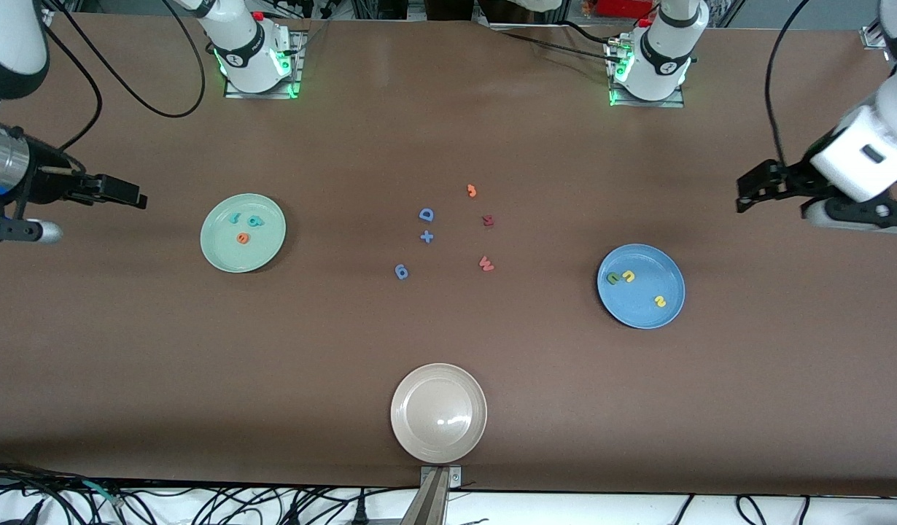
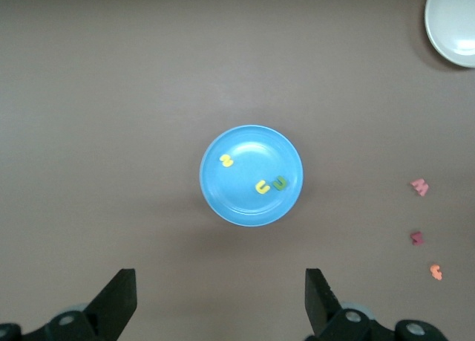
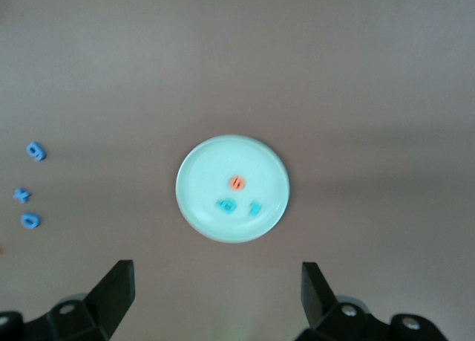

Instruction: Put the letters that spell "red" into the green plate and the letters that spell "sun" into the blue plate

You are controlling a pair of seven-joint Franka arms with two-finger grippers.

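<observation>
— Both grippers, operator: your left gripper [image 2: 217, 300] and right gripper [image 3: 215, 296] hang with jaws spread, gripping nothing.

— And the letters?

— Your blue plate [image 2: 223, 196] lies under the left, holding s, u, n; the green plate [image 3: 197, 207] under the right, holding r, e, d (all three).

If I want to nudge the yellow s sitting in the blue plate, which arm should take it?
Left. The left gripper hangs, jaws open, over the table near the blue plate, and its wrist view centres that plate. The right gripper waits by the green plate.
</observation>
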